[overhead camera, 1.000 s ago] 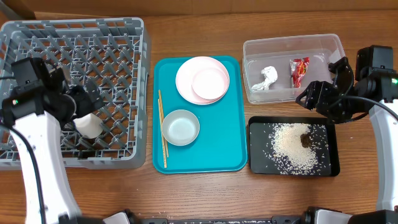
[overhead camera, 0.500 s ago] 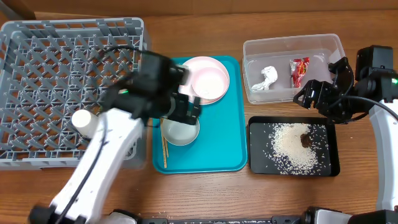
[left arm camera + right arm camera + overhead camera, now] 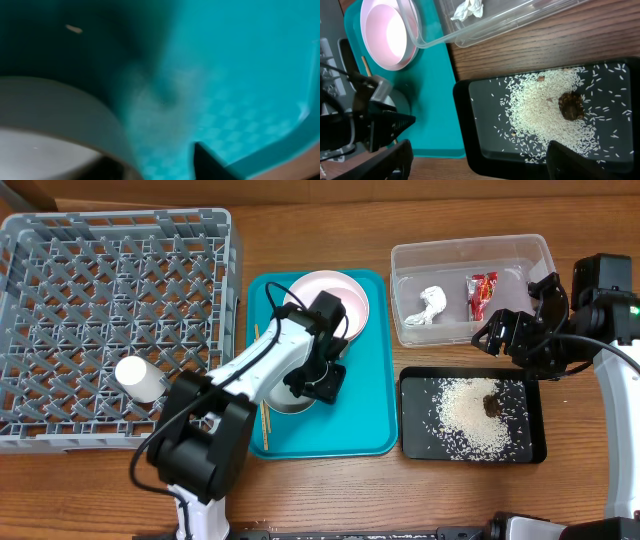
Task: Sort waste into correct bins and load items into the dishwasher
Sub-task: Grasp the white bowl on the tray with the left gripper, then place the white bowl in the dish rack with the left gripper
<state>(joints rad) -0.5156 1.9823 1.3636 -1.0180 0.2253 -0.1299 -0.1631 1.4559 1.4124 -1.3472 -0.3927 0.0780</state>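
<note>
My left gripper (image 3: 314, 385) is down on the teal tray at the pale grey bowl (image 3: 60, 107). In the blurred left wrist view one finger is inside the rim and the other finger (image 3: 207, 162) outside, with teal showing between it and the wall. The pink bowl (image 3: 338, 312) sits on the pink plate (image 3: 300, 288). Chopsticks (image 3: 257, 345) lie along the tray's left side. A white cup (image 3: 138, 377) lies in the grey dish rack (image 3: 120, 218). My right gripper (image 3: 480, 167) is open above the black tray (image 3: 470, 100) holding rice (image 3: 545, 110) and a brown lump (image 3: 571, 105).
The clear tub (image 3: 470, 248) at the back right holds a white tissue (image 3: 430, 305) and a red wrapper (image 3: 481, 292). The teal tray (image 3: 365, 400) lies between the rack and the black tray (image 3: 415, 445). My left arm crosses the teal tray's left half.
My left arm left the cup in the rack, swung right to the teal tray and came down at the grey bowl, jaws narrowing. The right gripper opened a little wider; its arm stayed put.
</note>
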